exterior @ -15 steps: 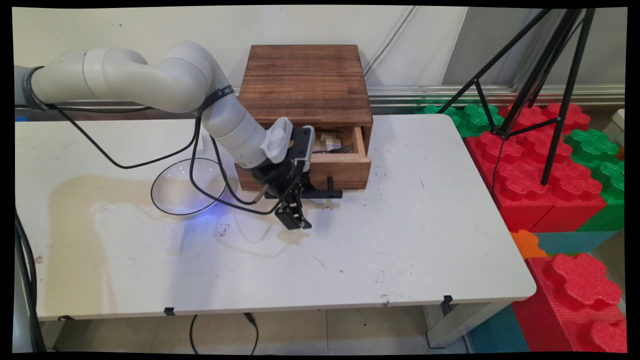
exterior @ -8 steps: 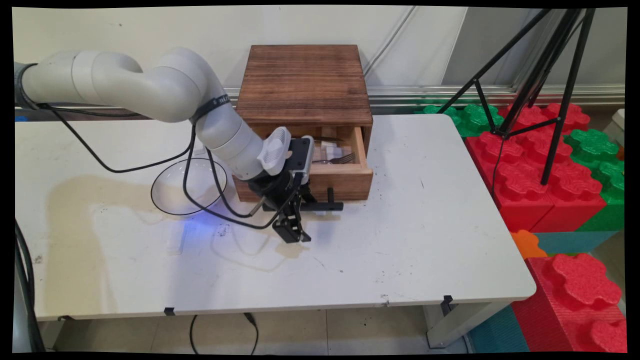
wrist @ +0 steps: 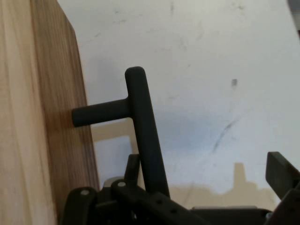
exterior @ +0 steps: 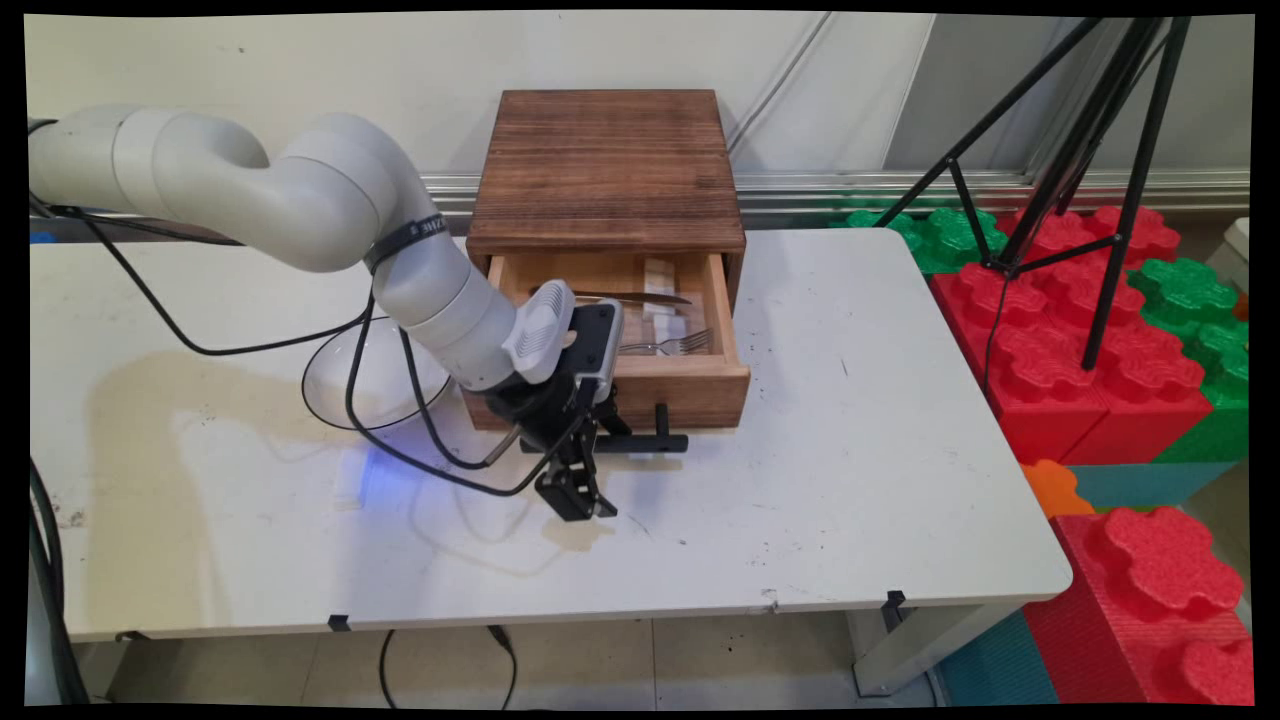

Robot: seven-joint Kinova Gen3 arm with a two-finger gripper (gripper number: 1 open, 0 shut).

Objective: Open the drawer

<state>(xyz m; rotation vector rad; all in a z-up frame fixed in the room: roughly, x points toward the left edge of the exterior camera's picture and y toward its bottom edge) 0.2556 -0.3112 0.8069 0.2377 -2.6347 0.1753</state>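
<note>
While the black gripper [exterior: 578, 500] hangs low over the white table [exterior: 850, 480], its fingers [wrist: 281, 171] stand wide apart, and the hand view shows the black T-shaped handle [wrist: 143, 126] running down between them, close to the linkage on one side and well clear of the far finger. No firm squeeze on it, then: the bar just sits inside the spread fingers.

That handle sticks out from the front of a wooden drawer [exterior: 680, 385], just beyond the gripper and a little to its right in the main view. The drawer is pulled well out of a dark brown wooden box [exterior: 608, 165] that rises behind the gripper.

And look inside the drawer: a metal fork [exterior: 675, 345] lies near the front board, a knife [exterior: 630, 297] lies further back, and a small pale piece [exterior: 660, 285] sits beside the knife's tip; what it is cannot be told.

Off to the gripper's left, partly behind the white arm and its hanging black cables, rests a white bowl [exterior: 345, 385], its inside partly hidden by the arm.

Far to the right, off the table, stand red and green foam blocks [exterior: 1080, 370] and a black tripod [exterior: 1100, 150].
</note>
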